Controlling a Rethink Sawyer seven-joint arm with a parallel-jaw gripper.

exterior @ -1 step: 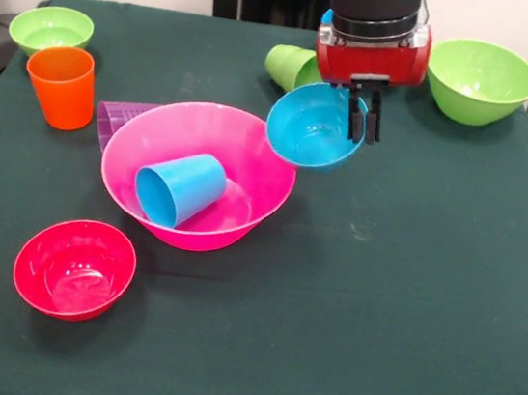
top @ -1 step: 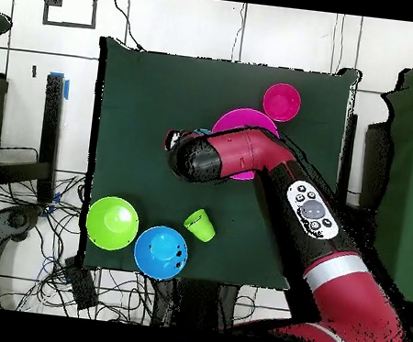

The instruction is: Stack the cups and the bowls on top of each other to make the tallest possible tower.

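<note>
Gripper (exterior @ -1 step: 363,115) pinches blue bowl (exterior @ -1 step: 312,126) rim, tilted above pink bowl (exterior @ -1 step: 199,171) — lt-blue cup (exterior @ -1 step: 180,187) lying inside.

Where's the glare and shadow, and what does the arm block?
Front view: white highlights glint inside the red bowl and pink bowl; soft shadows on the cloth beneath both. Overhead view: the arm covers most of the pink bowl and hides the claw, which grips the light blue bowl in the front view.
</note>
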